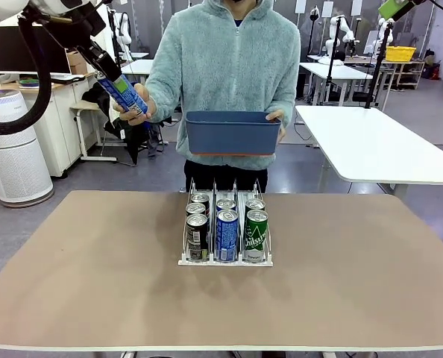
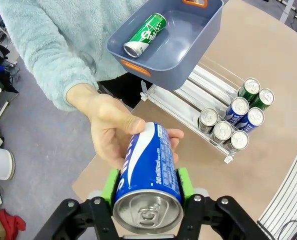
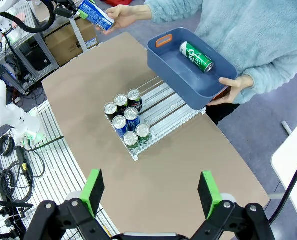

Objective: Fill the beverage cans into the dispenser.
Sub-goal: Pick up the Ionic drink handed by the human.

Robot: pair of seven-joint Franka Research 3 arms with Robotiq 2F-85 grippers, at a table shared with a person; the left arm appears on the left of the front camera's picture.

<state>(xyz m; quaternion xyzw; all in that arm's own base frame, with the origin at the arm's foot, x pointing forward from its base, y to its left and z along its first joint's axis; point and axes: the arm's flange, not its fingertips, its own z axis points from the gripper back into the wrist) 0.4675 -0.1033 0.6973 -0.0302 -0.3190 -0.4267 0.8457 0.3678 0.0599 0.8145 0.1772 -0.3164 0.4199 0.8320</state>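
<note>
My left gripper is shut on a blue beverage can, held in the air at the table's far left. The person's hand holds the can's far end. Their other hand carries a dark blue bin in which one green can lies on its side. The dispenser stands mid-table with three dark, two blue and two green cans at its near end. My right gripper hangs open high above the table, with nothing between its fingers.
The person stands at the far edge, holding the bin over the dispenser's back end. Bare brown tabletop surrounds the rack. A white air purifier stands beyond the left edge and a white table to the far right.
</note>
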